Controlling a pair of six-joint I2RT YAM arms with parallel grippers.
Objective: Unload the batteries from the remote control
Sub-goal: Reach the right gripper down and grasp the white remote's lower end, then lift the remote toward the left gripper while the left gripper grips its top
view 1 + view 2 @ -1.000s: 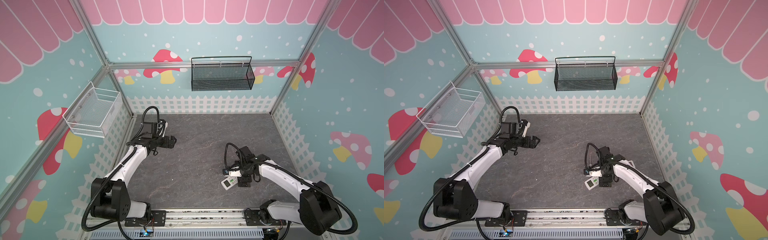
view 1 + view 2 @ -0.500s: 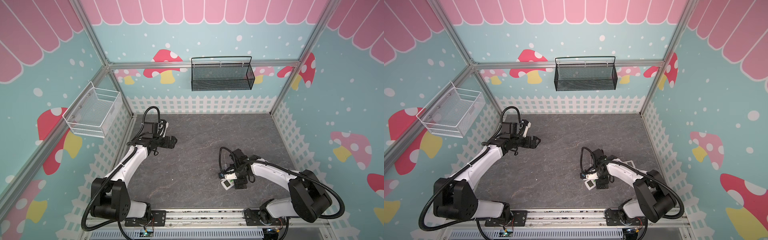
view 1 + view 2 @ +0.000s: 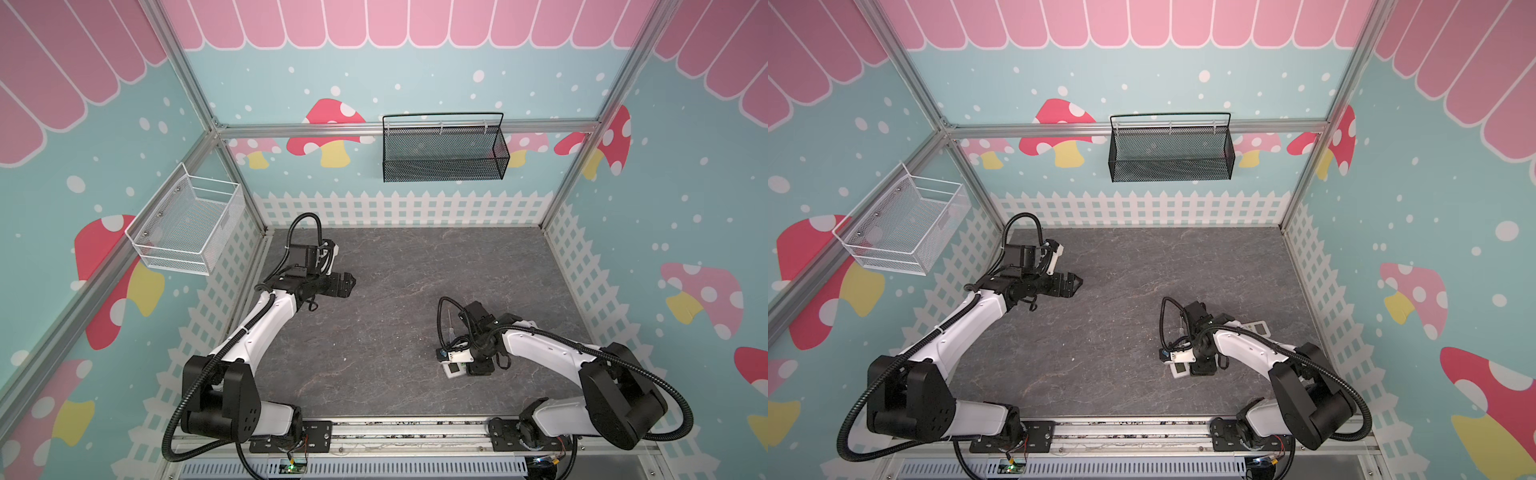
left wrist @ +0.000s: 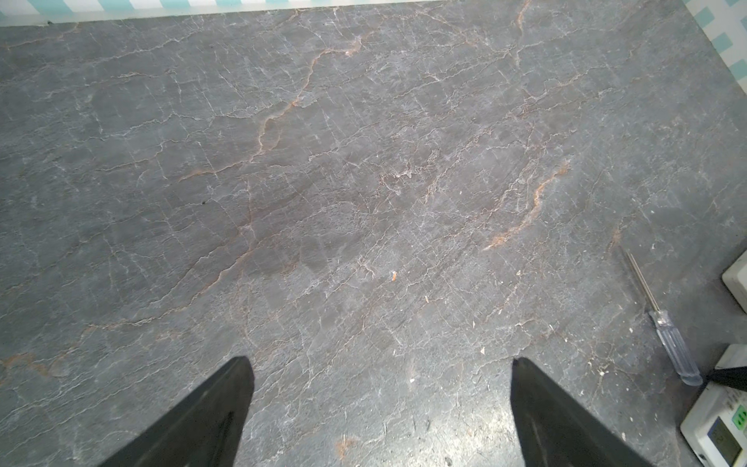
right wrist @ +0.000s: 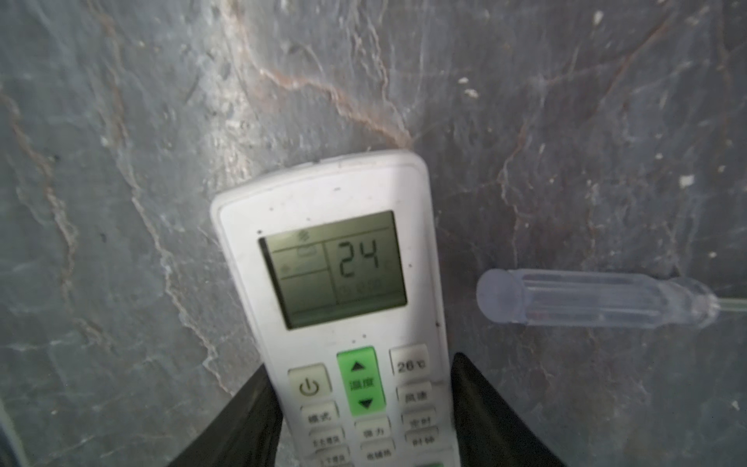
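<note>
Right wrist view: right gripper (image 5: 359,364) clamps the face-up remote control (image 5: 335,283) by its smooth sides, so lifting may drop it onto the screwdriver (image 5: 586,299) just beside it.

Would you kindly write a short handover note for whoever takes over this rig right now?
The left gripper is open and empty above the table.
The right gripper has its fingers either side of the white remote, which lies face up; a firm grip cannot be confirmed.
The screwdriver lies beside it, and a second remote lies behind the right arm.
Done: nothing visible; no batteries in sight.
Left: probably turn the remote over, open its back, remove the batteries.
</note>
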